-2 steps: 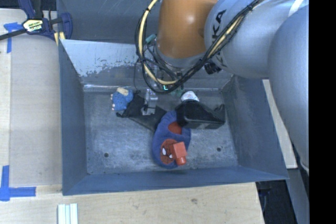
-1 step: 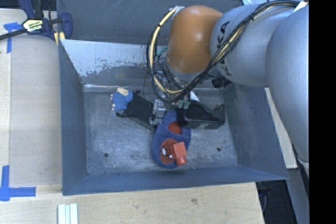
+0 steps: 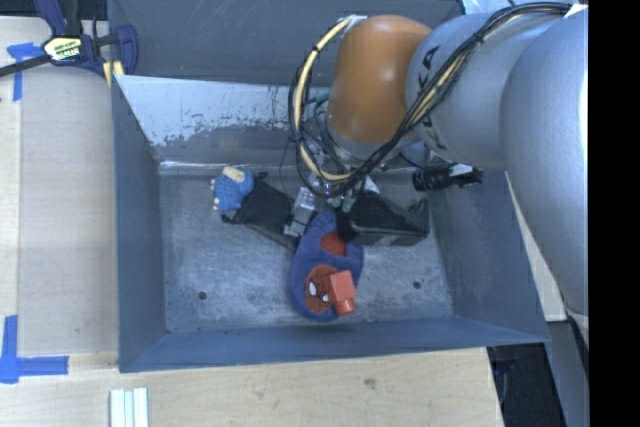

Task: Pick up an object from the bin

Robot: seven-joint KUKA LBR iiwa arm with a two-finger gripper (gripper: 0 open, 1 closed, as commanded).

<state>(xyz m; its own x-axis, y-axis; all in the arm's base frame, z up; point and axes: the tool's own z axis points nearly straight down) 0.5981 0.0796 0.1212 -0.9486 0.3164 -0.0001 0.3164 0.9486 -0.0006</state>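
Observation:
My gripper point(image 3: 306, 207) reaches down from under the arm's wrist into the middle of the bin, near its back wall. Right below it lies a blue soft thing point(image 3: 318, 260) with a red patch and an orange block point(image 3: 342, 291) on its lower end. A flat black thing point(image 3: 262, 208) lies just left of the gripper. Another black wedge-shaped thing point(image 3: 388, 220) lies just to its right. The gripper's lower end sits at the blue thing's top edge, between the two black pieces.
A small blue and yellow figure point(image 3: 231, 188) lies at the left end of the flat black thing, near the back wall. The arm and its cables hide the bin's back right part. Bare floor shows at the front left and front right.

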